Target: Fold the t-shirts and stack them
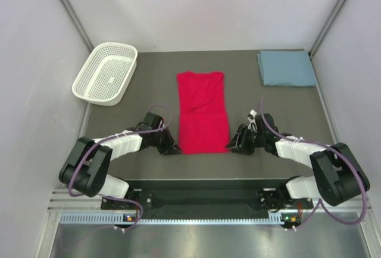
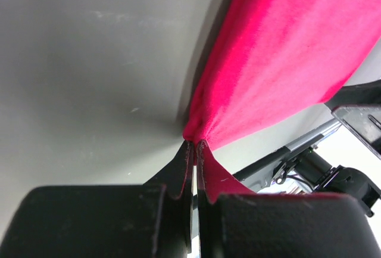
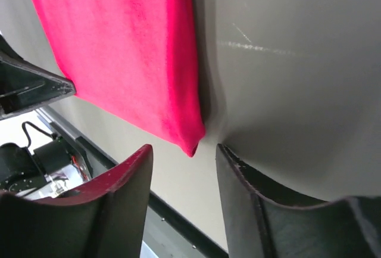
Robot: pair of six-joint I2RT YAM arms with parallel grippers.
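The red t-shirt (image 1: 202, 112) lies as a long folded strip in the middle of the dark table. My left gripper (image 1: 174, 149) sits at its near left corner, shut on that corner of red cloth (image 2: 205, 128). My right gripper (image 1: 232, 145) is at the near right corner, jaws open, and the cloth's corner (image 3: 191, 146) lies just ahead of the gap, untouched. The blue-grey t-shirt (image 1: 286, 68) rests folded at the far right of the table.
A white mesh basket (image 1: 105, 72) stands at the far left. Grey walls close in on both sides, and a metal rail (image 1: 196, 216) runs along the near edge by the arm bases.
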